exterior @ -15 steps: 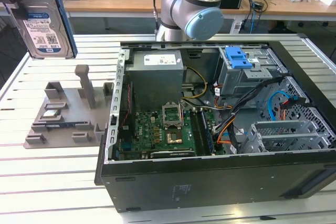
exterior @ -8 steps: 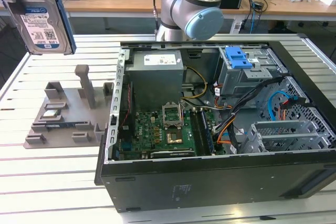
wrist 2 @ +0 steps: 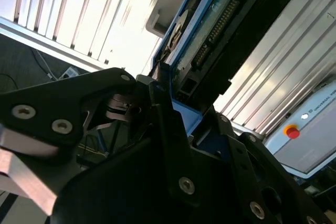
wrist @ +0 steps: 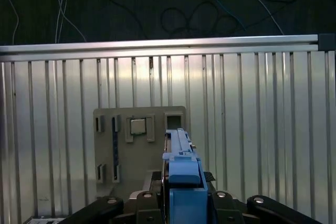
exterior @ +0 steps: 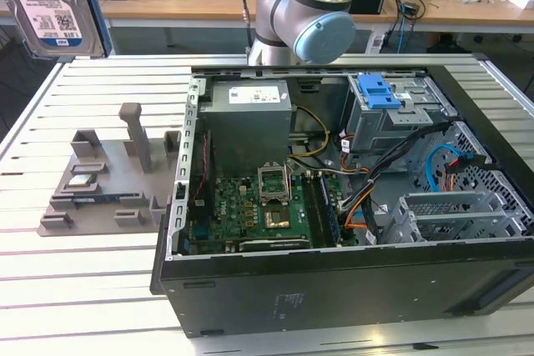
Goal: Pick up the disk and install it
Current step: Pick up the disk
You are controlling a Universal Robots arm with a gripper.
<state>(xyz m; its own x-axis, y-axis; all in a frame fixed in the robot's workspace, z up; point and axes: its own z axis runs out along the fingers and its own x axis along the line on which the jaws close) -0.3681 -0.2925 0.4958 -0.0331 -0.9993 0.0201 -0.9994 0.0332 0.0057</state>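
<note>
Disk: rectangular silver-grey metal hard drive, blue plastic side rails. Pinched edge-on by black gripper. Probably rigid, dense, shock-sensitive; best gripped at the rails, off the circuit board.

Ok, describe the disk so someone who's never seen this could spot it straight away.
Find the open computer case on the slatted table; the disk is in the exterior view's upper left corner, gripped by the hand. It has a silver metal body with a white-and-blue label between blue rails, unlike the bare blue bracket in the case.
</note>
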